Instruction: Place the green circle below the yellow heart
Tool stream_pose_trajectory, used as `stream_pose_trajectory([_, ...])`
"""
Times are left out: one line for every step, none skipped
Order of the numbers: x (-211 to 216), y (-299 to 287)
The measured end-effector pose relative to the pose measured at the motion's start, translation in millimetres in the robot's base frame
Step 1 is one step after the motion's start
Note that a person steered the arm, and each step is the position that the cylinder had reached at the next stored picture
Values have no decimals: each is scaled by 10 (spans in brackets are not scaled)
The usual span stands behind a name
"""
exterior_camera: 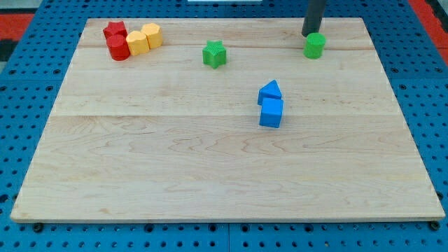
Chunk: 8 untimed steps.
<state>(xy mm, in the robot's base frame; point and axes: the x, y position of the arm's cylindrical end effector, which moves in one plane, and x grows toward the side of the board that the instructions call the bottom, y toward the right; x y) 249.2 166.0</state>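
Near the view's top right corner of the wooden board [210, 175], our rod comes down from the top edge, and my tip [309, 35] sits just above the green circle [315, 46], touching or nearly touching its upper left edge; we cannot tell which. We carry no jaws, so nothing is clamped: the rod merely stands against the block.

Positions relative to my tip:
- The green star [215, 54] lies to the view's left, slightly lower, well apart.
- The blue triangular block [269, 91] lies below and a little left, touching the blue cube [271, 113] beneath it.
- A cluster sits far to the view's left near the top left corner: two yellow blocks [144, 39] side by side, whose shapes we cannot make out with certainty, and two red blocks [116, 40] touching them on the left.

The green circle is well apart from the yellow pair, across the board's width.
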Motion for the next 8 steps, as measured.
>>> stream_pose_trajectory([144, -137])
stream_pose_trajectory([174, 254])
stream_pose_trajectory([233, 526])
stream_pose_trajectory([335, 157])
stream_pose_trajectory([441, -483])
stream_pose_trajectory([582, -486])
stream_pose_trajectory([329, -17])
stream_pose_trajectory([309, 424])
